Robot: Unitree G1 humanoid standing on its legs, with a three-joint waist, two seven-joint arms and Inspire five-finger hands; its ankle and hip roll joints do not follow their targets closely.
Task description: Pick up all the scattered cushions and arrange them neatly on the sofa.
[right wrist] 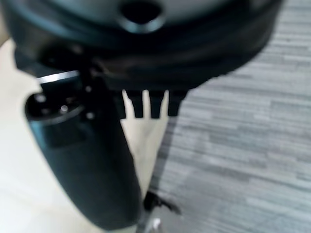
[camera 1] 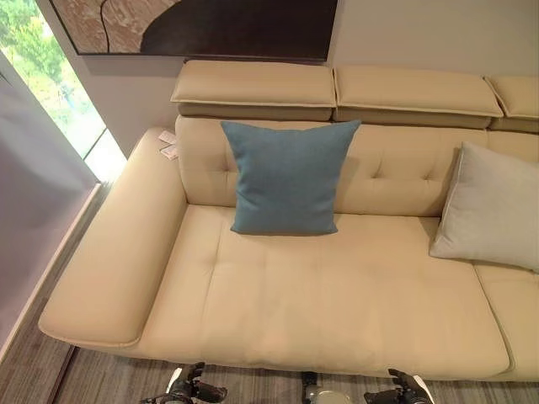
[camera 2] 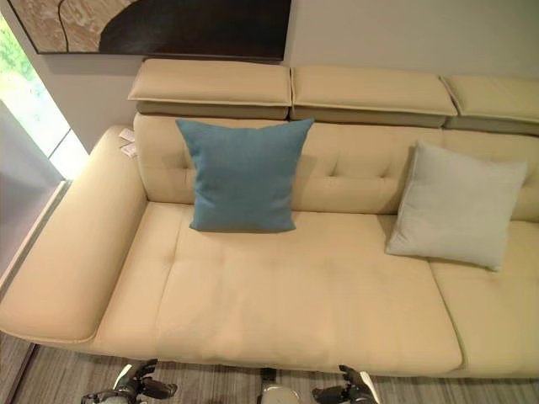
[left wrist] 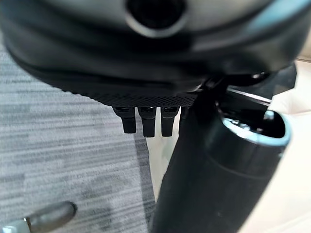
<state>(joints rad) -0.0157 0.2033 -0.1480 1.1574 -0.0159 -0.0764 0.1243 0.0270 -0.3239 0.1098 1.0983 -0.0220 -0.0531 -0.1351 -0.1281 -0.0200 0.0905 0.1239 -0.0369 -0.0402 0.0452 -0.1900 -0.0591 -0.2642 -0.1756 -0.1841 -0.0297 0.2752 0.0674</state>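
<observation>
I see the blue cushion [camera 1: 289, 178] upper centre on the sofa [camera 1: 337, 295], grey cushion [camera 2: 457, 204] right; both hands, left [camera 1: 189, 389] and right [camera 1: 402, 390], hang bottom-frame, fingers [left wrist: 146, 120] straight, empty.

wide bare seat [camera 2: 295, 295] of the sofa, blue cushion [camera 2: 242, 174] and grey cushion [camera 2: 457, 204] upright against its backrest

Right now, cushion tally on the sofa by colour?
Blue cushion: 1, upright against the backrest
Light grey cushion: 1, leaning on the backrest further right
Total: 2 cushions on the cream sofa
</observation>
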